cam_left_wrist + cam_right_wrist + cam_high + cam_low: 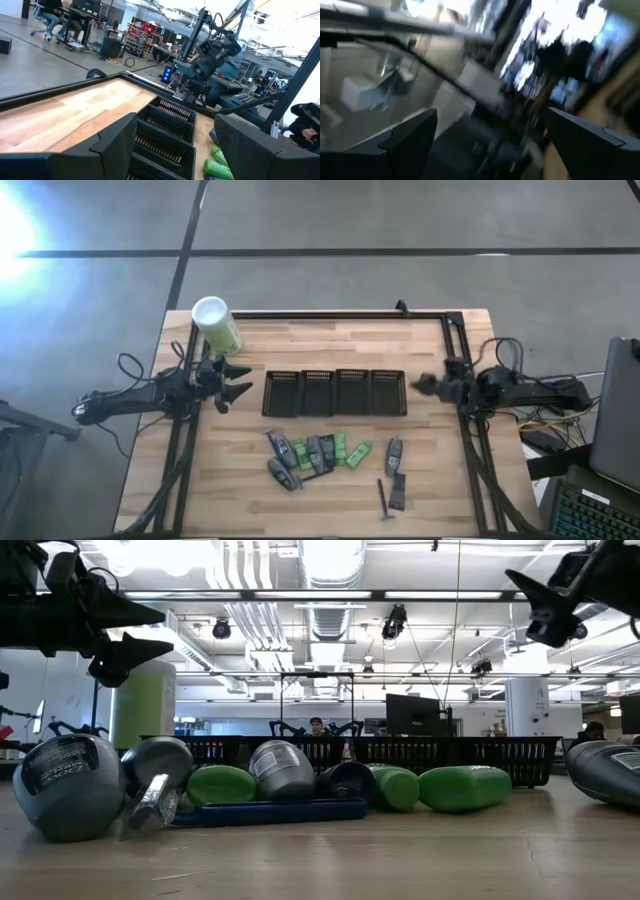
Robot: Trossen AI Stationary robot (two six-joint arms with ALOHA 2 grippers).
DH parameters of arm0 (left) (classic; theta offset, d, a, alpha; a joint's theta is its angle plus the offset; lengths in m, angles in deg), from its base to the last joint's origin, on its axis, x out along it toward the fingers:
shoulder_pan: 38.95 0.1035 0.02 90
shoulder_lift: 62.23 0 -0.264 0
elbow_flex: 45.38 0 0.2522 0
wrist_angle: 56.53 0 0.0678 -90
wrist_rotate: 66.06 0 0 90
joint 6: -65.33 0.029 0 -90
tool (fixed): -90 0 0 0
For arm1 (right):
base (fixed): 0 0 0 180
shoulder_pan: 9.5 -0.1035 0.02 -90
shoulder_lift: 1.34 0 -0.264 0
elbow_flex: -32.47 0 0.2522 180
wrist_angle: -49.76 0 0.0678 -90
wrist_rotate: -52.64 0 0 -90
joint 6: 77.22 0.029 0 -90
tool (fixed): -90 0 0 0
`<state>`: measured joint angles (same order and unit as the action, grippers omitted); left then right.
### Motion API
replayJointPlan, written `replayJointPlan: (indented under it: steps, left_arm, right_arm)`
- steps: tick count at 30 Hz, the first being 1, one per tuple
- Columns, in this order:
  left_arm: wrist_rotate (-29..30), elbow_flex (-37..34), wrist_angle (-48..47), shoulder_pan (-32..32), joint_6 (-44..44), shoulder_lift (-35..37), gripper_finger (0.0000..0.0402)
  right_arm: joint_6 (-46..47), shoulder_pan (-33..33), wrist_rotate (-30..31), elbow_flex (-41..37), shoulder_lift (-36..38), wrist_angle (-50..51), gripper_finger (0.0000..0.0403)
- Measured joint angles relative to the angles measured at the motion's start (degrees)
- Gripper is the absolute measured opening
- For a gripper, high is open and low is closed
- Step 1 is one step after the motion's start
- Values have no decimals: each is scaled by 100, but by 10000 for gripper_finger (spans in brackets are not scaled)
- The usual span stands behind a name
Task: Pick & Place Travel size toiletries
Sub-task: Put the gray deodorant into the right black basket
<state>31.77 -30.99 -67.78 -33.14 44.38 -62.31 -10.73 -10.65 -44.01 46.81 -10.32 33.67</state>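
Observation:
The toiletries lie in a loose cluster [315, 455] near the table's near edge: grey tubes, green packets, dark flat packets. Further right rest another grey tube [394, 456] and a thin dark razor [384, 500]. The low view shows them close up, grey tubes [70, 785] and green packets [470, 788]. My left gripper [238, 380] hovers open above the table, left of the trays and beside the green canister; its fingers frame the trays in its wrist view [175, 145]. My right gripper [420, 384] is open, in the air right of the trays [490, 140].
A row of several black mesh trays [334, 392] sits mid-table between the two grippers. A tall green canister with a white cap [217, 326] stands at the far left corner. A black frame [330, 313] edges the table. Bare wood lies left and right of the cluster.

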Motion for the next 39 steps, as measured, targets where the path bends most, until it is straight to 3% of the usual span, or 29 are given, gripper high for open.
replayJointPlan:
  steps: [7,12,16,22,29,39]
  left_arm:
    - [7,0,0,0,-18,0,273]
    - [11,0,0,-1,-18,0,273]
    - [11,0,0,1,-20,0,273]
    - [11,0,0,0,-22,0,273]
    - [13,0,0,0,-35,-1,273]
    - [13,0,0,1,-33,-2,273]
  right_arm:
    - [2720,-697,-476,0,-1214,-80,364]
    - [3551,-1378,-326,-2,-1778,-83,364]
    - [3587,-1815,-6,-2,-2073,-83,364]
    - [2455,-1960,470,-4,-2317,-95,364]
    - [2825,-2281,1314,277,-2454,-436,364]
    - [4623,-3444,1142,2093,-3953,2982,364]
